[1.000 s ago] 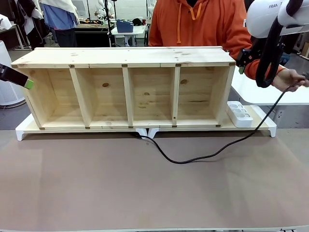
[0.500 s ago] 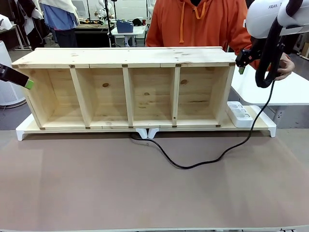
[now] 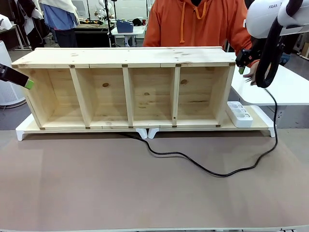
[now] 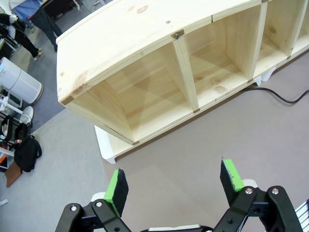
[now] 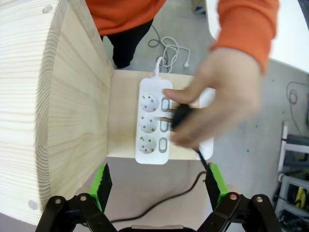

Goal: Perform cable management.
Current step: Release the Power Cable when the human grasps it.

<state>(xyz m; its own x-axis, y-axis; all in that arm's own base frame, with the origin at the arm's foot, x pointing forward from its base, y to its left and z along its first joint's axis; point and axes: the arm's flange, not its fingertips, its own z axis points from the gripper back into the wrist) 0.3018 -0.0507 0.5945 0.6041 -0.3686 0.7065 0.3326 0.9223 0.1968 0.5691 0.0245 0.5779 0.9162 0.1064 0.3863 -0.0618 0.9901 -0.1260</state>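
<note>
Your right claw point(image 5: 157, 191) hangs spread and empty above the power strip point(image 5: 153, 122), where the person's hand point(image 5: 219, 101) carries the plug of the cable point(image 3: 193, 162); dropping now risks pinching fingers. Left claw point(image 4: 174, 186) is spread too, with bare tabletop point(image 3: 96, 188) below and the wooden shelf point(image 3: 126, 87) edge close.

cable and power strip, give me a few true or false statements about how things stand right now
1. The person's hand holds the cable's plug above the power strip. True.
2. The right gripper is clamped on the plug. False: its jaws stand open, holding nothing.
3. The cable lies inside a compartment of the wooden shelf. False: it runs across the table in front.
4. The left gripper is open. True.
</note>
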